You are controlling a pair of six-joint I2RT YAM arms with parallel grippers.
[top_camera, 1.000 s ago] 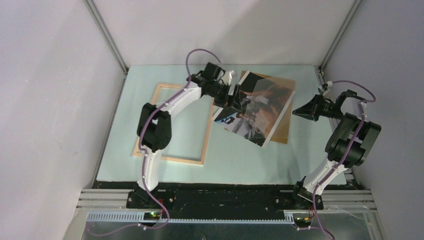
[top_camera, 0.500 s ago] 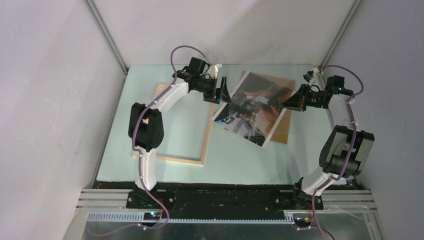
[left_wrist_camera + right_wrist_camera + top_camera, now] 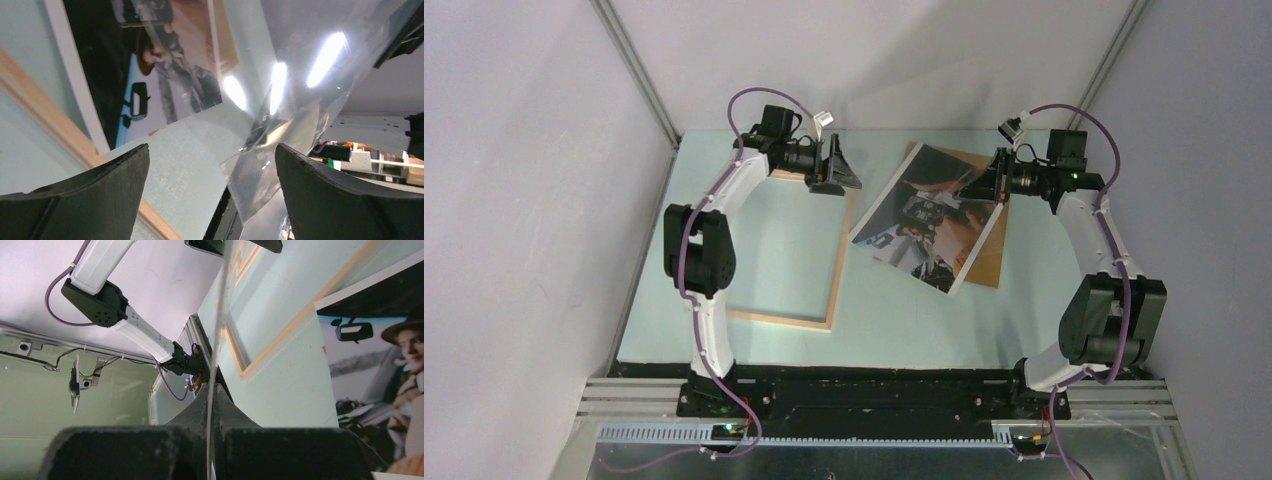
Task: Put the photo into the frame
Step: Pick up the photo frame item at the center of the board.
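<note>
Photo (image 3: 929, 218) on brown board (image 3: 994, 252), clear sheet (image 3: 279, 142) above

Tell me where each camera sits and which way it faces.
Top external: high behind the bases, looking down on pale green table, pale wood rectangular frame, dark white-bordered photo; both arms show.
Left wrist: behind the open left gripper, facing the photo, partly through a clear plastic sheet.
Right wrist: behind the right gripper, shut on the sheet's edge, facing the left arm.
Shared: both wrist views show photo, frame, sheet.
</note>
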